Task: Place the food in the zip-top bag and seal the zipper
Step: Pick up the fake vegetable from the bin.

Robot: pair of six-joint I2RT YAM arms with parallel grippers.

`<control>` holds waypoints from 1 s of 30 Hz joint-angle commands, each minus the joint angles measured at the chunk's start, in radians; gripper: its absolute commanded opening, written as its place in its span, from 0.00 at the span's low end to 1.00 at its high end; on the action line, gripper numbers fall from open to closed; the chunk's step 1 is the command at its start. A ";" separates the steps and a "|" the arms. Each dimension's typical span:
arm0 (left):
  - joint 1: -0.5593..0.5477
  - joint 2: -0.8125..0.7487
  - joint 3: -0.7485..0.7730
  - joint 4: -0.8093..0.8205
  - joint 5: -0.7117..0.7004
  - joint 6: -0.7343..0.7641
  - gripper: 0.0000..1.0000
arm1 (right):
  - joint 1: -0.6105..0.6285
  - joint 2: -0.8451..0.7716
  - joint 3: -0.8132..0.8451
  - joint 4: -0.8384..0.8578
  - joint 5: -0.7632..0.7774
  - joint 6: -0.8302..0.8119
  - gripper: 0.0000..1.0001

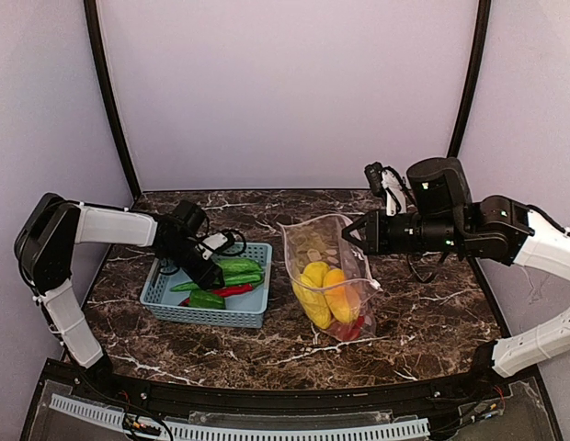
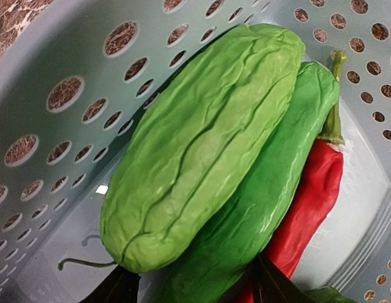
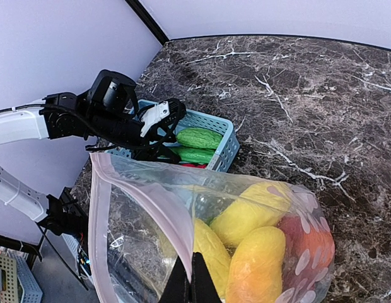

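My right jaws are pinched shut on the mouth edge of the zip-top bag (image 3: 139,208), holding it propped open above the surface (image 1: 423,317). Yellow and orange toy produce (image 3: 255,271) sits inside already. My left jaws are down in the light blue basket (image 1: 211,315) just left of the bag, standing apart around the darker cucumber (image 2: 271,189). A wrinkly lighter cucumber (image 2: 202,145) lies on it, with a red chili (image 2: 312,202) alongside.

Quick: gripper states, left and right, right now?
Left gripper: jaws apart either side of the darker green cucumber in the basket; whether it grips cannot be told.
Right gripper: closed, pinching the zip-top bag at its rim.
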 commanded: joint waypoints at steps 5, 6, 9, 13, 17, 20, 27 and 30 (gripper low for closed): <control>-0.012 0.024 0.008 -0.071 -0.052 0.027 0.39 | -0.007 -0.012 0.011 0.029 0.003 0.003 0.00; -0.012 0.021 0.010 -0.074 -0.049 0.026 0.36 | -0.007 -0.017 0.010 0.029 0.005 0.003 0.00; -0.013 -0.011 0.007 -0.079 -0.026 0.021 0.28 | -0.008 -0.032 0.003 0.029 0.011 0.004 0.00; -0.013 -0.087 -0.008 -0.074 0.000 0.007 0.26 | -0.007 -0.054 -0.010 0.029 0.015 0.008 0.00; -0.012 -0.179 -0.032 -0.078 -0.009 0.006 0.25 | -0.007 -0.065 -0.015 0.029 0.018 0.008 0.00; -0.012 -0.252 -0.059 -0.083 -0.014 0.003 0.25 | -0.008 -0.066 -0.013 0.029 0.019 0.007 0.00; -0.011 -0.375 -0.089 -0.080 -0.007 -0.019 0.25 | -0.008 -0.053 -0.004 0.030 0.009 0.005 0.00; -0.012 -0.442 -0.082 -0.077 0.013 -0.042 0.25 | -0.008 -0.051 -0.003 0.032 0.008 0.005 0.00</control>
